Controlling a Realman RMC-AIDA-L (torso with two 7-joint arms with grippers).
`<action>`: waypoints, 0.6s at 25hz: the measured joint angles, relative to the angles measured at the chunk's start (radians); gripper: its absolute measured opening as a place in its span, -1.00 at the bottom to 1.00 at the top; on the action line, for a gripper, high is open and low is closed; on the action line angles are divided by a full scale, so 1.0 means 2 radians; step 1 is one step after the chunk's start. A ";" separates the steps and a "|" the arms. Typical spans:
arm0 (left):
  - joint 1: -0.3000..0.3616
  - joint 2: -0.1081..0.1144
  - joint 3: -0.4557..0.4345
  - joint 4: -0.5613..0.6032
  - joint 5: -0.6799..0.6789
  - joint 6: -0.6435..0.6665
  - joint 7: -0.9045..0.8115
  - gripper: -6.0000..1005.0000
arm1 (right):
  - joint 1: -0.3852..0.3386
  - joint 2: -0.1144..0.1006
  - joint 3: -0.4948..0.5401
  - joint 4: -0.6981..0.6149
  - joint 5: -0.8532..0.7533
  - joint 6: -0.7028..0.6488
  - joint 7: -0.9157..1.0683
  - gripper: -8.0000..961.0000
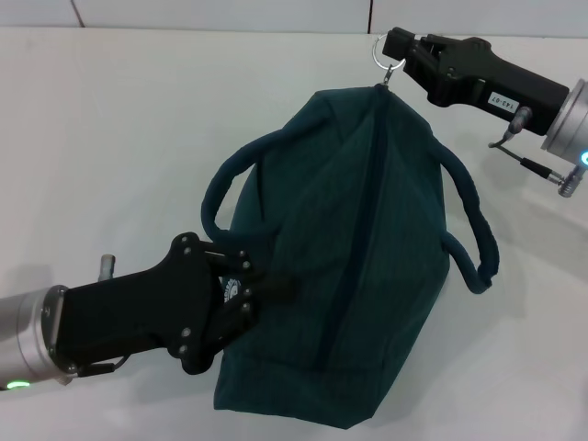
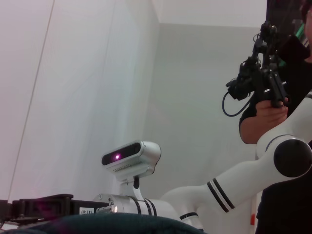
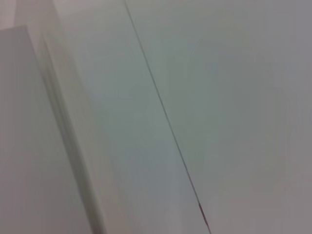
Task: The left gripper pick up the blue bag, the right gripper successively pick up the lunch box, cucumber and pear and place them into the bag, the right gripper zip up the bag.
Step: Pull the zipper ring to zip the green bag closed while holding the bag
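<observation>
While the blue bag [image 1: 354, 266] lies zipped shut on the white table [image 1: 110, 138] in the head view, the left gripper [image 1: 241, 299] is clamped on its near side by the round logo, and the right gripper [image 1: 393, 48] pinches the zipper ring [image 1: 382, 52] at the far end. From the left wrist, pale walls [image 2: 73, 87], the right arm's wrist camera [image 2: 131, 157], a white arm [image 2: 243, 180] and a person [image 2: 287, 97] holding a device show. From the right wrist, only a pale, seamed wall surface [image 3: 219, 97] appears.
</observation>
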 joint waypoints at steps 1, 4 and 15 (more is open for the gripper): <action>0.001 0.000 0.000 0.000 0.000 0.000 0.000 -0.87 | 0.000 0.000 0.000 0.000 0.000 0.002 0.002 -0.75; 0.002 0.000 -0.002 0.000 0.000 0.000 0.000 -0.87 | -0.004 0.000 0.000 0.000 0.008 -0.003 0.003 -0.75; 0.006 -0.014 -0.070 -0.006 -0.005 -0.044 -0.004 -0.87 | -0.066 -0.005 0.002 -0.027 0.057 -0.096 -0.009 -0.74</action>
